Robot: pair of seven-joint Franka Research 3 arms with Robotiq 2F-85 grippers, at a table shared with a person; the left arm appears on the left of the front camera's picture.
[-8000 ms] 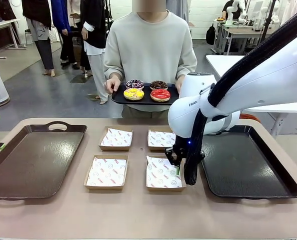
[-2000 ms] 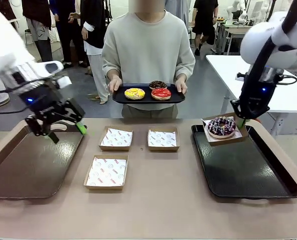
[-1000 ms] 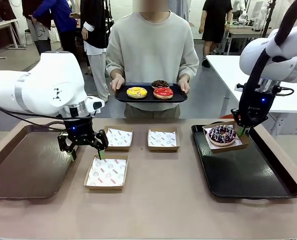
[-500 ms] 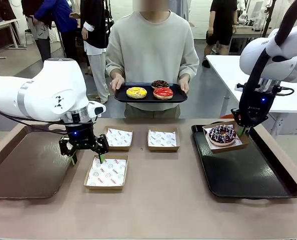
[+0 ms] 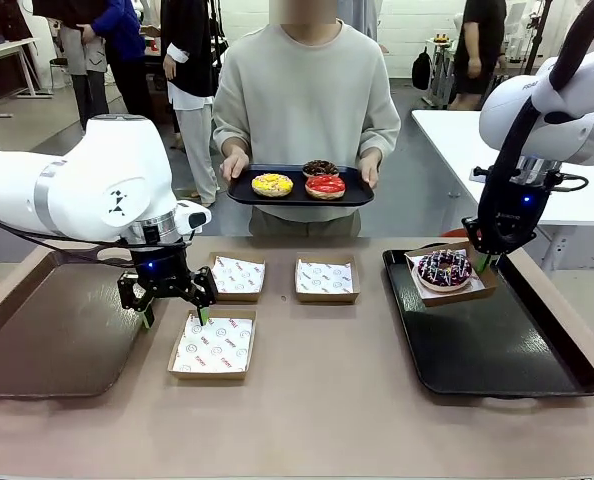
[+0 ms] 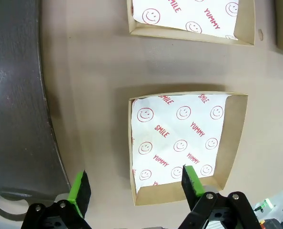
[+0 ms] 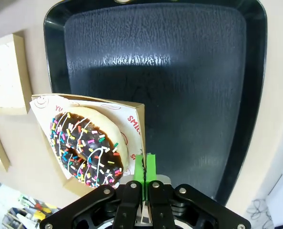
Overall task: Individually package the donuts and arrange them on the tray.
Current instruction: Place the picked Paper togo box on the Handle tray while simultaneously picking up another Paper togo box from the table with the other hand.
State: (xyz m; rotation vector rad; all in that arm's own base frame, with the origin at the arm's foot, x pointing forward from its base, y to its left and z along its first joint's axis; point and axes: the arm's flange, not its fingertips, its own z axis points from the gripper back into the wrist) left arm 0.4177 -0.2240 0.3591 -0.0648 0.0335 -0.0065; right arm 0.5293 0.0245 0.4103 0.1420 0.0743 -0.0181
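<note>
Now we are hovering the left gripper (image 6: 132,190), jaws apart, over the near-left box (image 6: 236,138). Right gripper (image 7: 145,167) is pinching the loaded box (image 7: 132,108); tilting could spill its donut (image 7: 86,145).

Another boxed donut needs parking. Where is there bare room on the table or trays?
Free: most of the right tray, nearer than the sprinkled donut's box in its far-left corner; the left tray; the table between the near empty box and the right tray. Crowded: the far boxes, and the near box's left edge, where the left jaws hang open.
</note>
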